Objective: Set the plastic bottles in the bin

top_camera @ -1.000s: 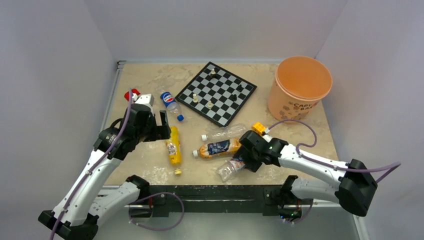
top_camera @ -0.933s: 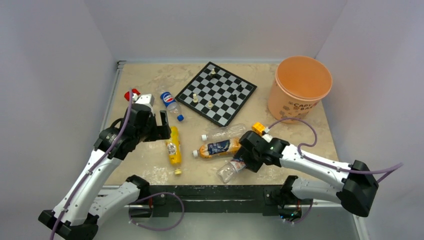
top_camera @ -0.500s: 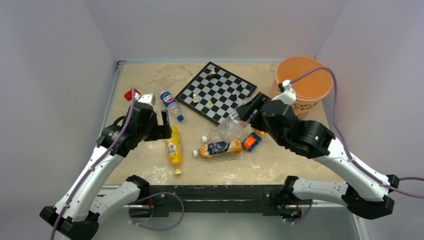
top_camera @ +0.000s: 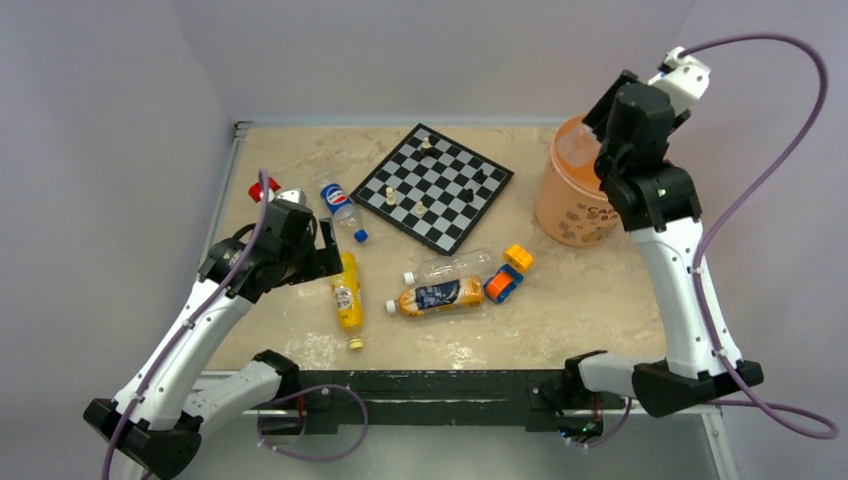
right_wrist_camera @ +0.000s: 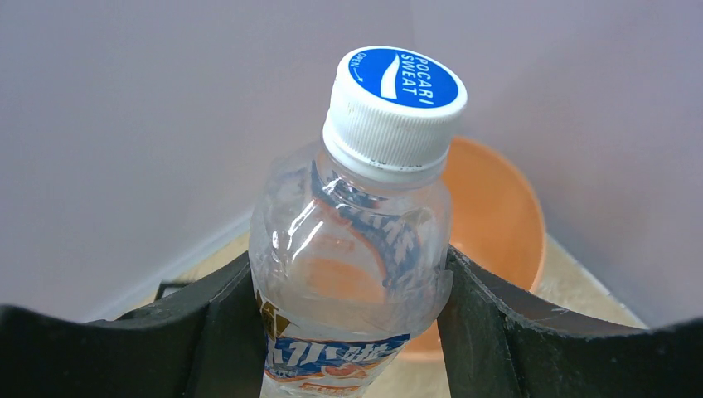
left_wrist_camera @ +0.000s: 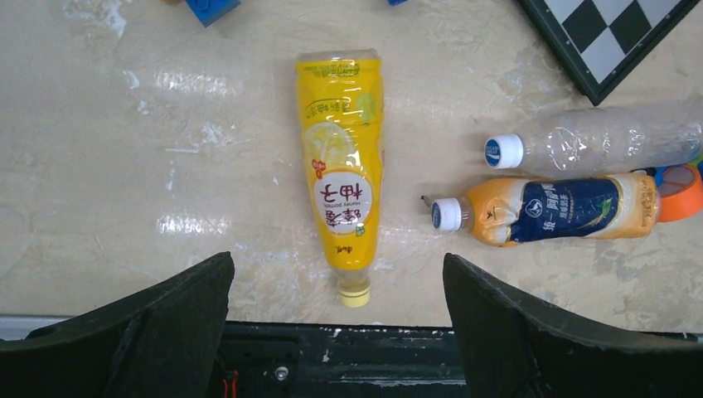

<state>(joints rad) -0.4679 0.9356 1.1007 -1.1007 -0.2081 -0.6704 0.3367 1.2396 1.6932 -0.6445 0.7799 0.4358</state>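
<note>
left gripper [top_camera: 322, 250] is left of the chessboard [top_camera: 432, 185] and nearer the arm bases, jaws fully spread, nothing in them, hovering over the table [top_camera: 300, 150] with the yellow bottle [left_wrist_camera: 344, 174] lying flat below, between its fingers in the wrist view and not touched; Pepsi bottle [top_camera: 338, 200] lies flat just off the chessboard's left corner, blue cap towards the near edge; yellow bottle is on the near-left side of the chessboard, lengthwise, cap towards the near table edge; plain clear bottle [top_camera: 450, 267] lies just off the chessboard's near corner, white cap pointing left; orange bottle [top_camera: 435, 296] with dark label lies right beside it on the side away from the chessboard, roughly parallel, cap also left; toy block car [top_camera: 508, 275] sits at the base ends of those two, touching or nearly touching the orange one, can't tell which; bin [top_camera: 570, 215] stands upright right of the chessboard, apart from it; right gripper [right_wrist_camera: 348, 290] is raised over the bin, right of the chessboard, clamped on the clear bottle with white-blue label [right_wrist_camera: 356, 249], fingers on both sides of its body, cap pointing up and back towards the wrist, bin's open mouth showing behind it
</note>
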